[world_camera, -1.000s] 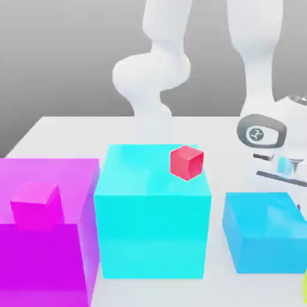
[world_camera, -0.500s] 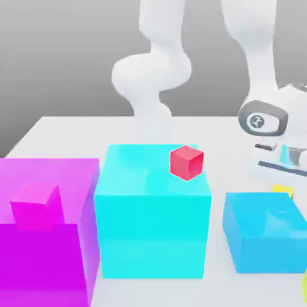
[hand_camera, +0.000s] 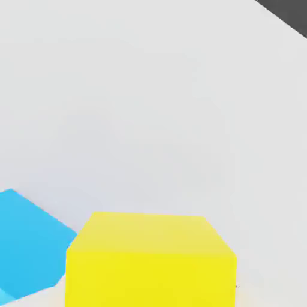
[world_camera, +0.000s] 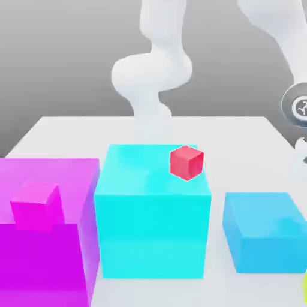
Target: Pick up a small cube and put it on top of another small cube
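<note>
A small yellow cube (hand_camera: 150, 261) looms very close to the hand camera, lifted well above the white table (hand_camera: 150, 108), and my gripper is shut on it. The arm's wrist (world_camera: 298, 108) sits high at the exterior view's right edge. A small red cube (world_camera: 186, 162) rests on the far right corner of the big cyan block (world_camera: 153, 228). A small magenta cube (world_camera: 37, 205) sits against the big magenta block (world_camera: 66, 174) at the exterior view's left.
A mid-size blue block (world_camera: 264, 231) stands on the table at the exterior view's right, and its corner (hand_camera: 27, 240) lies below the hand. A yellow-green sliver (world_camera: 304, 288) pokes in at the lower right edge. The white arm base (world_camera: 153, 78) rises behind the cyan block.
The hand closed low behind the blue block, then rose and shifted toward the exterior view's right edge. The yellow cube seen behind the blue block half a second ago has left that spot.
</note>
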Motion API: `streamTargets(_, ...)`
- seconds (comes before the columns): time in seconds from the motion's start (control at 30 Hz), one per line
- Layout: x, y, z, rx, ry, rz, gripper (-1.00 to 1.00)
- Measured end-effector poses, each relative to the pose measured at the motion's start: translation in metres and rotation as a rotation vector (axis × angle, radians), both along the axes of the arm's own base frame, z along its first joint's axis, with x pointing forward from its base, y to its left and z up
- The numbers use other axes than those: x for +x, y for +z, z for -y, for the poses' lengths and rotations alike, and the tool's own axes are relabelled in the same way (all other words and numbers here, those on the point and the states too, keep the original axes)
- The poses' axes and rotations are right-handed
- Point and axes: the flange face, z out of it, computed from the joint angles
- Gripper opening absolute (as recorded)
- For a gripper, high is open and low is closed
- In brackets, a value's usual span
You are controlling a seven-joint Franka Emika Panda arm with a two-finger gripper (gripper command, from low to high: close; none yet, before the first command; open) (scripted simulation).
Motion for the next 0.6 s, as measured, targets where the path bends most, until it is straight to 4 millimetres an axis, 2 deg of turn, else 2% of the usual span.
streamTargets(0.3, 0.079, 0.004, 0.041, 0.044, -0.709, -0.017, -1.0)
streamTargets(0.4, 0.087, -0.016, 0.046, 0.039, -0.769, -0.01, -1.0)
streamTargets(0.53, 0.088, -0.049, 0.046, 0.041, -0.776, -0.01, -1.0)
streamTargets(0.57, 0.087, -0.056, 0.046, 0.045, -0.777, -0.013, 1.0)
streamTargets(0.6, 0.087, -0.056, 0.046, 0.045, -0.777, -0.013, 1.0)
